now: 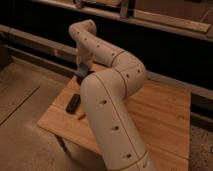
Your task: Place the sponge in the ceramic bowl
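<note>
Camera view: gripper hangs low over the far-left part of the wooden table, at the end of the white arm, which folds back over the table. Gripper state: cannot tell.

Risks (judgement):
- Ceramic bowl isn't clearly in view. A drop slightly off-centre would prob leave the sponge on the rim or the table, w/ no way to check from here.
- Gripper going too low could nudge or tip the bowl.
- Elbow swing could shove table items off the near edge.

Task thing vs gripper:
- Sponge not settled. Grey-blue bit right at the gripper tip may be the sponge or gripper hw.
- Dark flat block lies on the table near the gripper, front-left of it and apart. Prob not the sponge.
- Bowl prob just under/behind the gripper, covered by the arm.
- Red-orange item lies just beside the arm.
</note>
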